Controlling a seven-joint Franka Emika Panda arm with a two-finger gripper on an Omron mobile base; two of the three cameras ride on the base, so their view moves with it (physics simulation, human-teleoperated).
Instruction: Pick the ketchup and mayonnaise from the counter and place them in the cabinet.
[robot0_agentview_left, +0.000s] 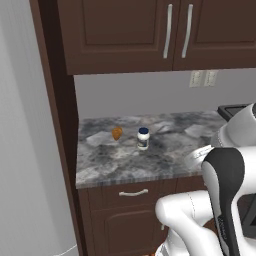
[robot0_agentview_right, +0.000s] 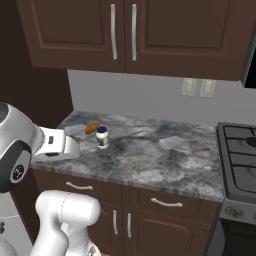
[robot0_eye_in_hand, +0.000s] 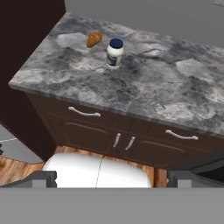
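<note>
Midway between the front edge of the grey speckled granite counter (robot0_eye_in_hand: 144, 87) and the wall, a short white mayonnaise jar (robot0_eye_in_hand: 114, 54) with a dark blue lid stands upright. A small orange-brown croissant-like lump (robot0_eye_in_hand: 93, 39) lies near it at ten o'clock, apart. Gripper (robot0_eye_in_hand: 112, 179) hangs well short of the counter, fingertips (robot0_eye_in_hand: 43, 178) spread wide, holding nothing.

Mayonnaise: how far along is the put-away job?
Done: nothing that shows. The mayonnaise stands upright on the counter, next to a small orange-brown item. In hand: nothing. The gripper is open and empty, back from the counter's edge and looking down at the jar. Left: reach in, grasp the jar and store it. The ketchup's status can't be told here.
</note>
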